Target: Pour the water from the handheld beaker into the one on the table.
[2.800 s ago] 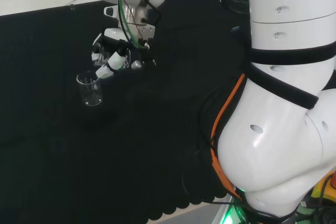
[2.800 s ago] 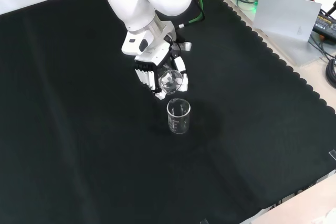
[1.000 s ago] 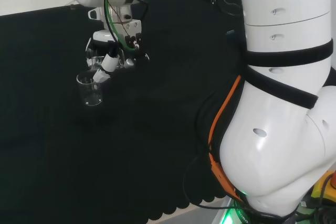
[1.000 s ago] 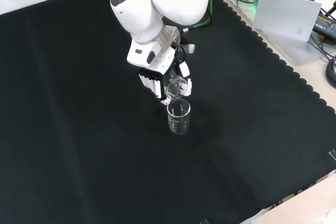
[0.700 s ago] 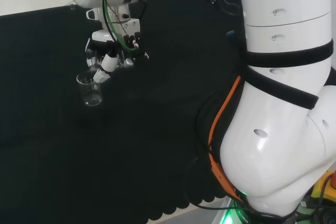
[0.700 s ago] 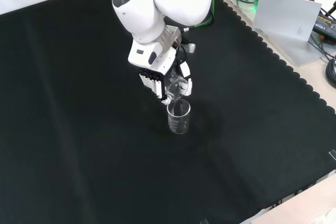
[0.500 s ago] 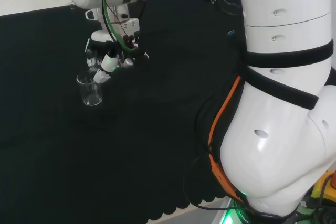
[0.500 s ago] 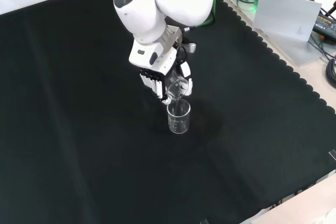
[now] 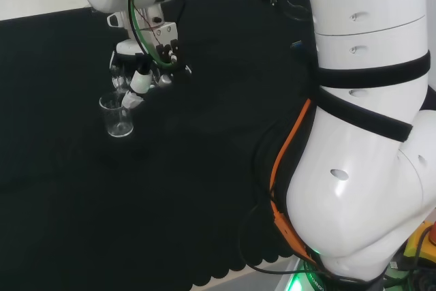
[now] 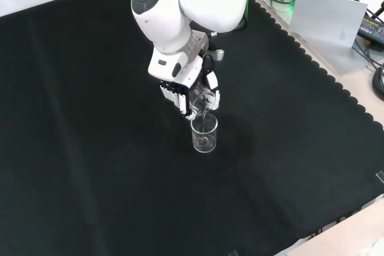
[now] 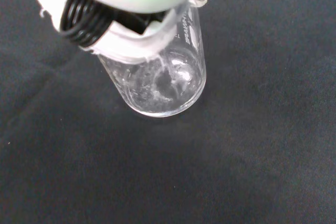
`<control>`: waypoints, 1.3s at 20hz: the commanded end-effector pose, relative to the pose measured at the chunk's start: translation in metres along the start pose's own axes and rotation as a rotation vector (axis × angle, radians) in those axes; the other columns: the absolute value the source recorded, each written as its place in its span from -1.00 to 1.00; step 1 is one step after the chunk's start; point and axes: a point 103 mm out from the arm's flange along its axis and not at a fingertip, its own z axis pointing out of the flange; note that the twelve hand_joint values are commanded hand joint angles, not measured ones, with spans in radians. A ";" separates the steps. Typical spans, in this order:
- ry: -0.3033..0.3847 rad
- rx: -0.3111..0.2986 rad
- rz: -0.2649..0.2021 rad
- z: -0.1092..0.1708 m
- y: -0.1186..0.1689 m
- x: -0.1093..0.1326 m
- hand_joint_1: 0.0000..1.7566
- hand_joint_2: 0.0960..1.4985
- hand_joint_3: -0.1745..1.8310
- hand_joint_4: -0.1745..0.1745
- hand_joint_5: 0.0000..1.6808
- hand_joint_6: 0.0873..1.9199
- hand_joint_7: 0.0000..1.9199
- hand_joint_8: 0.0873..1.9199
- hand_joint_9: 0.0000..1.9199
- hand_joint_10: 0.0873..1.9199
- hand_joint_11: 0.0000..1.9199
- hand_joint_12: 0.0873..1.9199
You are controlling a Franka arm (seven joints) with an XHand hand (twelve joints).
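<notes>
The black-and-white hand (image 10: 191, 91) curls its fingers (image 10: 175, 96) round the small clear handheld beaker (image 10: 201, 98), likely light, slick and fragile, best held mid-wall, tipped above the clear glass beaker (image 10: 204, 133) on the bench.

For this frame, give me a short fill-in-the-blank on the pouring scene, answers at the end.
1. The robot hand holds a clear beaker that is ____ toward the one below.
2. The standing beaker rests on the ____ cloth.
3. In the front view, the held beaker's lip is directly ____ the standing beaker's mouth.

Missing words: tilted; black; above
</notes>
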 end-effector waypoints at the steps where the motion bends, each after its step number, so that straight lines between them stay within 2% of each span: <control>1: -0.026 0.012 0.003 -0.001 0.000 0.000 0.27 -0.23 -0.06 0.96 0.43 -0.15 0.79 -0.56 0.80 -0.70 0.49 -0.26; 2: -0.041 0.025 0.008 -0.001 0.009 0.012 0.27 -0.23 -0.06 0.96 0.43 -0.15 0.79 -0.56 0.80 -0.70 0.49 -0.26; 5: -0.043 0.032 0.009 -0.001 0.012 0.017 0.27 -0.23 -0.06 0.96 0.43 -0.15 0.79 -0.56 0.80 -0.70 0.49 -0.26; 13: -0.037 0.031 -0.009 -0.001 0.008 0.013 0.27 -0.23 -0.06 0.95 0.43 -0.15 0.79 -0.56 0.80 -0.70 0.49 -0.26; 18: -0.067 0.054 -0.004 0.000 0.012 0.020 0.27 -0.23 -0.06 0.95 0.43 -0.15 0.79 -0.56 0.80 -0.69 0.50 -0.26; 26: -0.056 0.062 -0.001 0.000 0.011 0.018 0.27 -0.24 -0.05 0.95 0.43 -0.15 0.79 -0.55 0.80 -0.69 0.50 -0.26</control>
